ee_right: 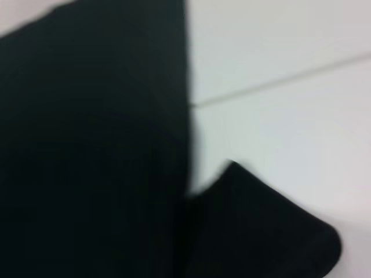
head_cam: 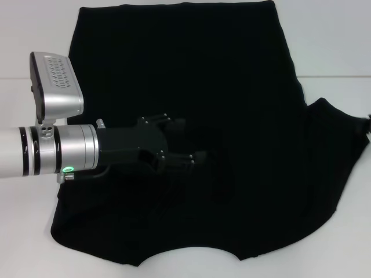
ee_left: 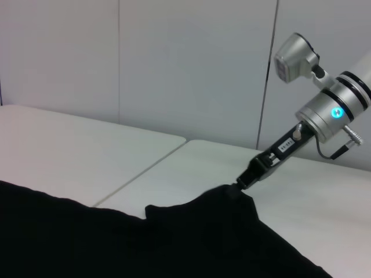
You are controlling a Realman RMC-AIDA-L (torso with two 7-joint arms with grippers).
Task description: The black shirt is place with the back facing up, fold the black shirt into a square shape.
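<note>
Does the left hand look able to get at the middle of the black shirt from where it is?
Probably yes: the left hand hangs right over the middle of the black shirt, with nothing between them.

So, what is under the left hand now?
The black shirt lies under the left hand. The white table beneath is covered there. The right hand is at the shirt's sleeve.

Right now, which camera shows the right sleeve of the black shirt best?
The head view: the black shirt lies nearly whole there, its right sleeve spread to the picture's right edge. The left wrist view shows the right end effector at that sleeve's raised tip. The right wrist view shows only a blurred sleeve corner.
</note>
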